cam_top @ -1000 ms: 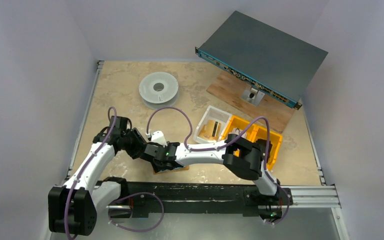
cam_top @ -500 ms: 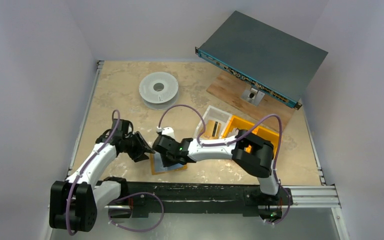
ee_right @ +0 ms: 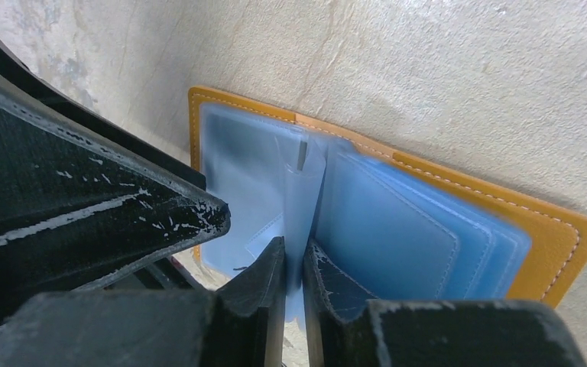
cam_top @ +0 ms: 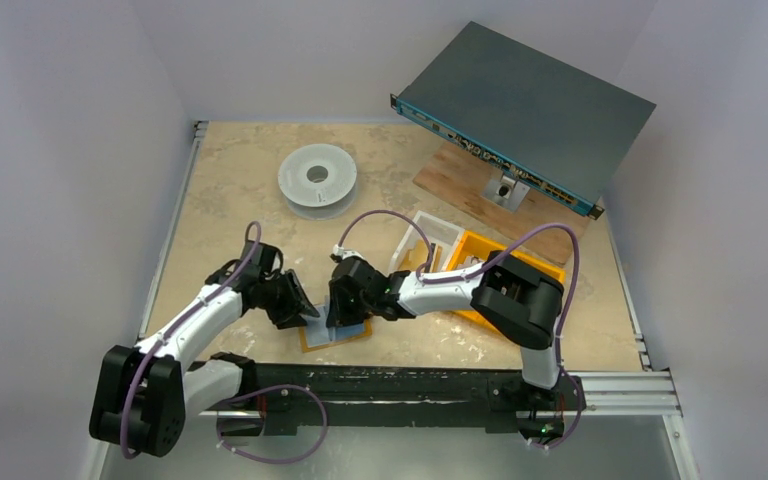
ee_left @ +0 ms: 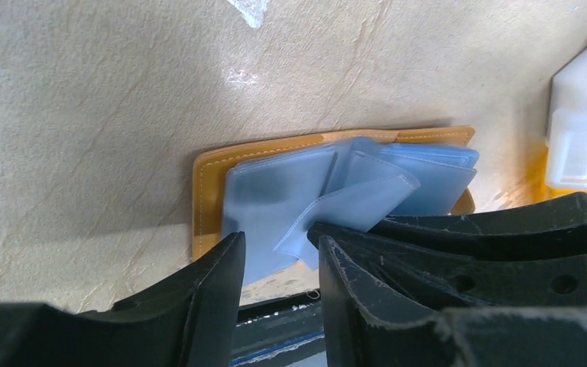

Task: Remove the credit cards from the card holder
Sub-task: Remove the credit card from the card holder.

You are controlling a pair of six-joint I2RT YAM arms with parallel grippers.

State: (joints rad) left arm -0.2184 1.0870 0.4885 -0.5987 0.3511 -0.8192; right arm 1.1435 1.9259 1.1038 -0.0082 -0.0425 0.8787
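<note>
Card holder: the mustard-orange card holder (ee_left: 206, 200) lies open and flat on the table (cam_top: 230, 200), close to the near edge, at about 6 o'clock of the tabletop in the top view.
Sleeves: a fan of pale blue translucent sleeves (ee_left: 275, 191) covers the open face; whether cards sit inside them cannot be told.
Lifted leaf: one thin leaf (ee_right: 303, 191) stands upright near the fold, while the rest lie flat or slightly curled.
Right gripper: the right gripper (ee_right: 294, 264) reaches in from 3 o'clock of the holder, its fingers pressed almost together and pinching the lower edge of the lifted leaf.
Left gripper: the left gripper (ee_left: 275, 256) comes in from 9 o'clock, fingers spread, its tips at the near edge of the sleeves; it grips nothing.
Grippers together: the two tips are just beside each other over the holder.
Bins: a white bin (cam_top: 430, 240) and an orange bin (cam_top: 540, 290) sit side by side at 2 o'clock of the holder.
Spool: a white spool (cam_top: 317, 178) lies at 12 o'clock of the holder, well apart.
Rack unit: a grey rack unit (cam_top: 525, 105) rests tilted over a wooden board (cam_top: 460, 175) at 1 o'clock, far back.
</note>
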